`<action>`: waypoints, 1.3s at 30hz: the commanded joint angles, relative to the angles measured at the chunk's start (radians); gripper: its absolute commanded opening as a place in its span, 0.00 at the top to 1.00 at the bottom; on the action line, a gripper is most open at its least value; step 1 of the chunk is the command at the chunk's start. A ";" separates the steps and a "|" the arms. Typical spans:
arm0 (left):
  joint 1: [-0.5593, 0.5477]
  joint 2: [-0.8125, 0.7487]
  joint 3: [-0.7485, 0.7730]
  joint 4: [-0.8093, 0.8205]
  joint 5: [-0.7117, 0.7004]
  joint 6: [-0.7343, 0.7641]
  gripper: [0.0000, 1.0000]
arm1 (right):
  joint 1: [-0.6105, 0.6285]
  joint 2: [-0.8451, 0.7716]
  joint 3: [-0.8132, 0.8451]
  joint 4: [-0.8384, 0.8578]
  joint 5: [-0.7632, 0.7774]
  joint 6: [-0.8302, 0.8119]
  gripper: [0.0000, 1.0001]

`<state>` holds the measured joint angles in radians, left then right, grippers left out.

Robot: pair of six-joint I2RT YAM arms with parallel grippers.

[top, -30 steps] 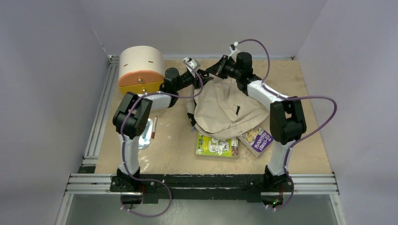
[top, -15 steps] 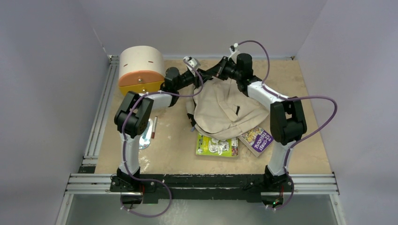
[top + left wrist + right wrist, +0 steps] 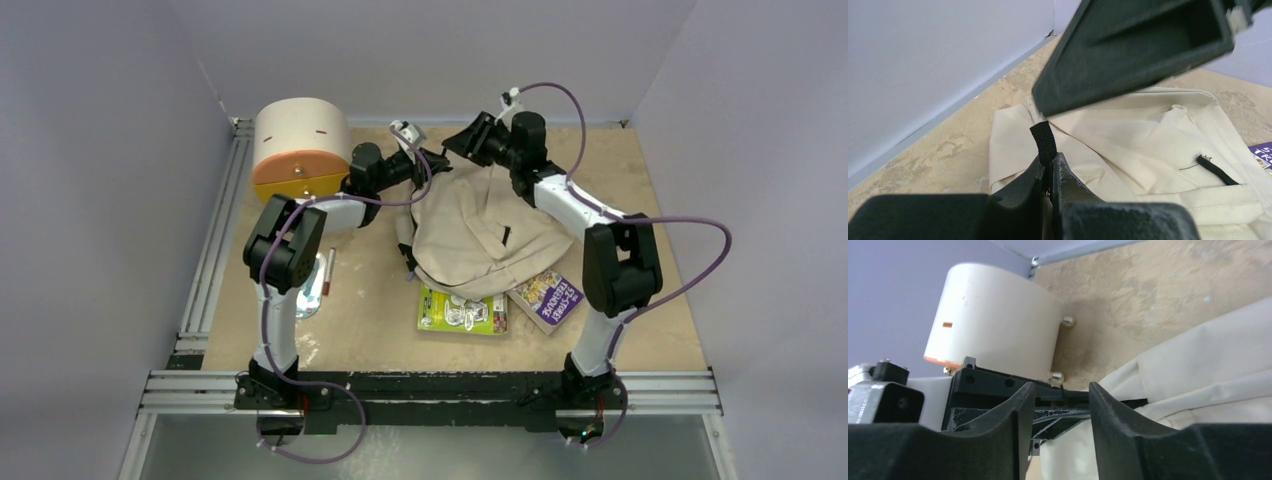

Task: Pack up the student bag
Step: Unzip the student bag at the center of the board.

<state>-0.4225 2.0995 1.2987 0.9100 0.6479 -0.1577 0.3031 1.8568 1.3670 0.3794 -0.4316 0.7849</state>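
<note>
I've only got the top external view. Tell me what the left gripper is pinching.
Observer: The left gripper is shut on a black webbing tab at the student bag's edge.
Operator: Report the right gripper's jaws.
Observer: The right gripper is open, with nothing between its fingers.
Operator: Describe what lies beyond it.
Observer: The cream drawer box, with two small metal studs on the side facing the bag.

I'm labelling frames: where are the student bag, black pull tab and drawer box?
student bag (image 3: 480, 235), top external view, middle of its beige fabric.
black pull tab (image 3: 1044, 140), left wrist view, its upright webbing loop.
drawer box (image 3: 998, 325), right wrist view, its cream side wall.
</note>
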 commanded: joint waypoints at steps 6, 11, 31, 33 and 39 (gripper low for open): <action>0.016 -0.021 0.009 0.071 0.180 0.002 1.00 | -0.090 -0.101 -0.015 -0.146 0.351 -0.023 0.43; 0.013 -0.012 0.024 0.073 0.300 0.021 1.00 | -0.102 -0.033 0.049 -0.289 0.366 0.005 0.35; -0.016 0.005 0.056 0.015 0.350 0.081 1.00 | -0.091 0.094 0.080 -0.217 0.091 0.085 0.23; -0.016 0.005 0.058 0.014 0.348 0.081 1.00 | -0.089 0.090 0.059 -0.201 0.085 0.101 0.23; -0.018 0.006 0.062 0.015 0.340 0.083 1.00 | -0.081 0.089 0.014 -0.171 0.075 0.144 0.24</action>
<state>-0.4248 2.1113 1.3178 0.8928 0.9379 -0.0853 0.2157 1.9591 1.4033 0.1589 -0.3134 0.8825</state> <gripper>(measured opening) 0.029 0.767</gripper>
